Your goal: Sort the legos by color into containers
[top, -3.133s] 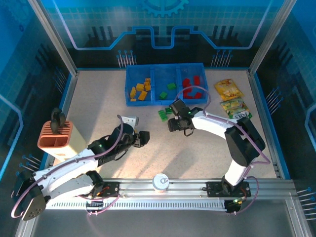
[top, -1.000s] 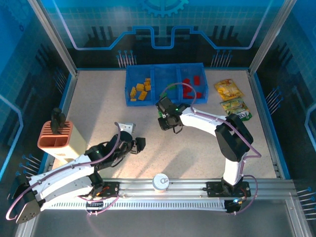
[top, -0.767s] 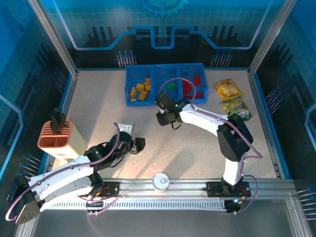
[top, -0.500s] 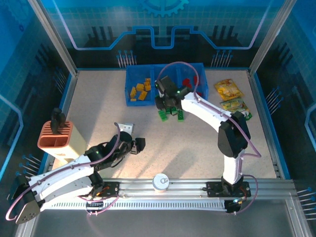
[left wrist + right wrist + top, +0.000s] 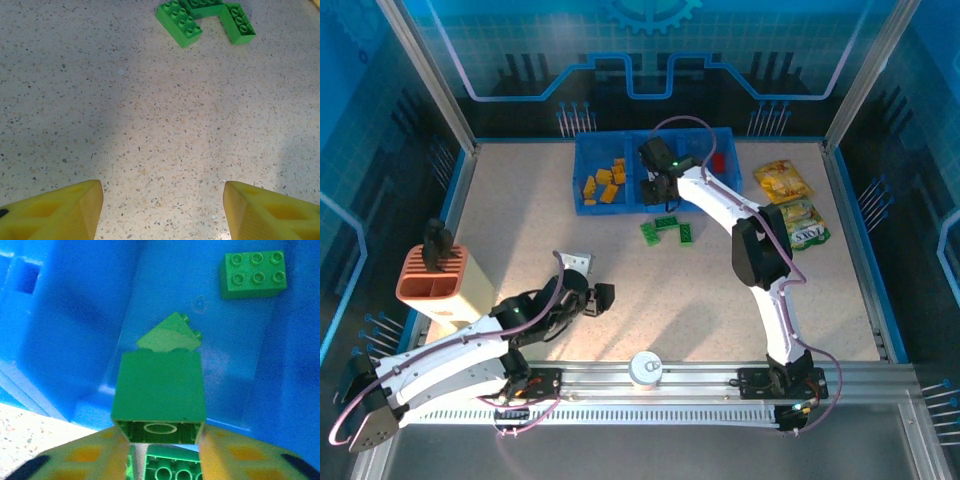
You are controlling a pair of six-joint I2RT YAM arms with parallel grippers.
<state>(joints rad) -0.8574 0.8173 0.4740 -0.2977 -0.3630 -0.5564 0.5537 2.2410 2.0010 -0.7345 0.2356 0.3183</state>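
Right gripper point(image 5: 160, 434) moved from tabletop point(image 5: 520, 200) to over middle compartment point(image 5: 240, 340) of translucent blue plastic tray point(image 5: 620, 208), small green plastic brick point(image 5: 159, 390) pinched. Drop-off in hand; release called for next. Left gripper point(image 5: 161, 200) spread, empty, near loose green bricks point(image 5: 200, 15).

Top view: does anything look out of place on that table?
Yes. Three green legos lie loose on the table, just in front of the blue tray, while the other bricks sit sorted inside it. The right tool holds another green lego over the middle compartment.
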